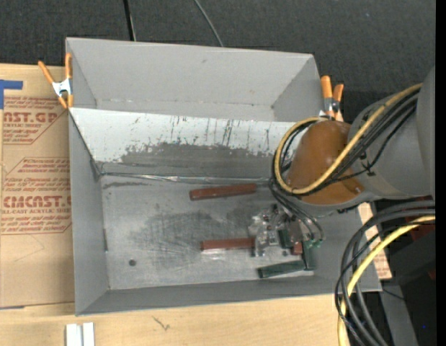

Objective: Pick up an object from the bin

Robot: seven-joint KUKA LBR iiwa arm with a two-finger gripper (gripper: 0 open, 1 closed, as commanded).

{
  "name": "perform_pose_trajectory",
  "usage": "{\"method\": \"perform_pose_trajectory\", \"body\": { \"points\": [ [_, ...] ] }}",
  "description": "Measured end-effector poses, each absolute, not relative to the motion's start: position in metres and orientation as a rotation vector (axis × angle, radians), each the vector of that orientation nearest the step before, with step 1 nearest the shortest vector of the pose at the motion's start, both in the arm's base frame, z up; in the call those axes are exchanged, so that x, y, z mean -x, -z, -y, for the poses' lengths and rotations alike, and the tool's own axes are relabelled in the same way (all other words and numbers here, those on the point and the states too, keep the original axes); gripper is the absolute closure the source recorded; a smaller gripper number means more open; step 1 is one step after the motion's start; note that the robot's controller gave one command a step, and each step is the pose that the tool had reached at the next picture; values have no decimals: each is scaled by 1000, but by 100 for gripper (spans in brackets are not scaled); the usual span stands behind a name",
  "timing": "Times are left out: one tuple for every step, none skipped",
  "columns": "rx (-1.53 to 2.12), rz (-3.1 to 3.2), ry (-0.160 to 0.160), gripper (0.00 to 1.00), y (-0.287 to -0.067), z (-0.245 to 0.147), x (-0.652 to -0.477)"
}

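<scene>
Thin reddish-brown strip (226, 246) lay flat, low in the scuffed grey bin (143, 215).
Its right end reached the claw (266, 238); whether the claw was apart or together could not be told. A second brown strip (223, 191) lay farther up, a dark green piece (284, 269) below the claw. A pale wooden bench (208, 323) lay underneath.

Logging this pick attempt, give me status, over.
Gripper in bin, at right end of lower brown bar. Dark green piece close beside it. Second brown bar apart, farther back.
</scene>
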State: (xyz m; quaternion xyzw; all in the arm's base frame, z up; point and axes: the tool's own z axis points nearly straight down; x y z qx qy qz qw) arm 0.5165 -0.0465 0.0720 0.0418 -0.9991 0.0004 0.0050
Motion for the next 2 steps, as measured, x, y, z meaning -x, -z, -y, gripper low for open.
{"method": "perform_pose_trajectory", "body": {
  "points": [
    [-131,3130,-1,100,-72,46,-517],
    [-152,3137,0,100,-205,39,-510]
  ]
}}
